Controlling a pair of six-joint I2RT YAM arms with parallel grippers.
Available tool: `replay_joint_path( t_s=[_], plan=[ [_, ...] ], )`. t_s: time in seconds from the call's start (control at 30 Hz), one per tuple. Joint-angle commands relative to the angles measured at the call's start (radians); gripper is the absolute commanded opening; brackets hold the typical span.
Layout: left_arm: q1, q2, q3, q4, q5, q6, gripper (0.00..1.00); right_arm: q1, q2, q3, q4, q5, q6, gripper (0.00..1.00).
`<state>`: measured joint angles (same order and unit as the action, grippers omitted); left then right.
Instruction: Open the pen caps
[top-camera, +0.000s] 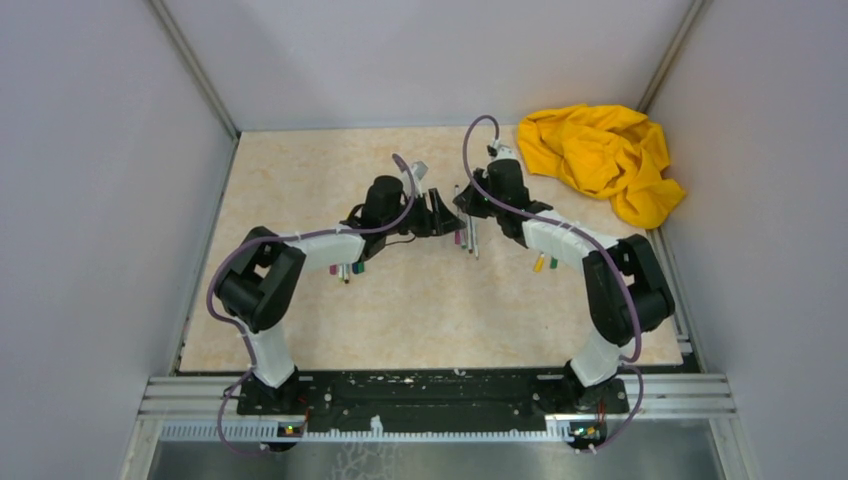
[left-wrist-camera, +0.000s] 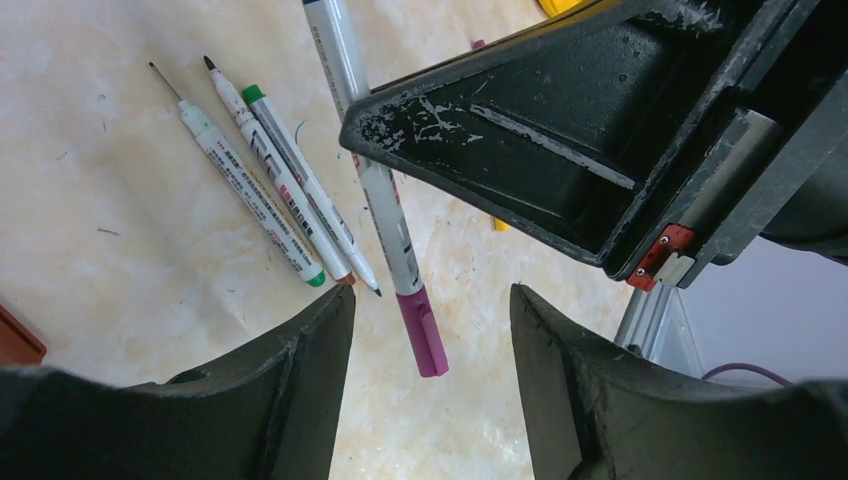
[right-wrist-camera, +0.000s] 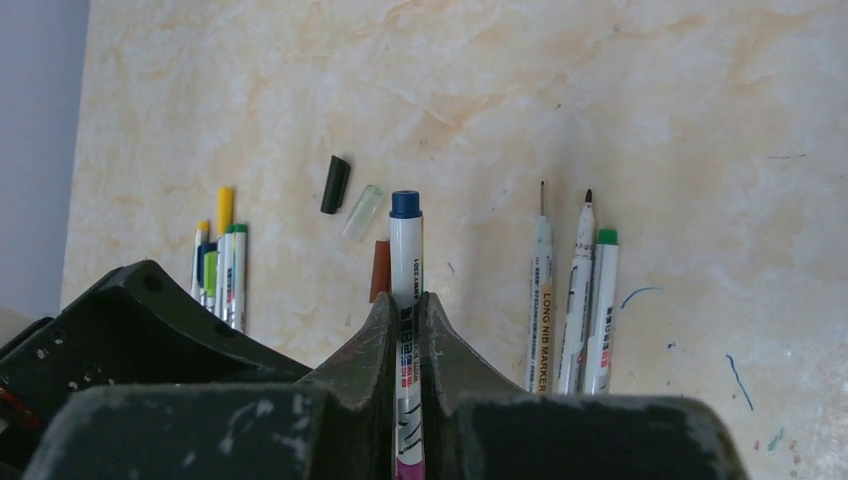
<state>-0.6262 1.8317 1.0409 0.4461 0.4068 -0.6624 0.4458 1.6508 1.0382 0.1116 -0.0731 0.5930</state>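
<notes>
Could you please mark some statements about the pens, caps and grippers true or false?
The right gripper has its jaws shut on a white plastic pen barrel. True.
That pen's purple plastic cap is off. False: it sits on the pen's end.
The left gripper is clamped on that cap. False: its jaws stand open on either side.
A dark bullet-shaped cap lies loose on the marbled table. True.
The crumpled yellow cloth lies at the near left corner. False: far right corner.
</notes>
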Motion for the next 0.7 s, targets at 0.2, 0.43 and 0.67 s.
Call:
replay_joint_path(
  t_s=[0.2,0.43,0.67],
  plan=[
    [-0.006,0.032,0.001,0.029,0.035,-0.008,0.61,0.026,0.003,0.064,0.072,0.009,0.026,0.00],
    [-0.007,0.051,-0.004,0.052,0.049,-0.028,0.55,0.032,0.001,0.063,0.085,0.010,0.039,0.00],
    [-0.008,0.053,-0.014,0.072,0.043,-0.032,0.33,0.033,-0.010,0.049,0.097,0.016,0.047,0.00]
  ],
)
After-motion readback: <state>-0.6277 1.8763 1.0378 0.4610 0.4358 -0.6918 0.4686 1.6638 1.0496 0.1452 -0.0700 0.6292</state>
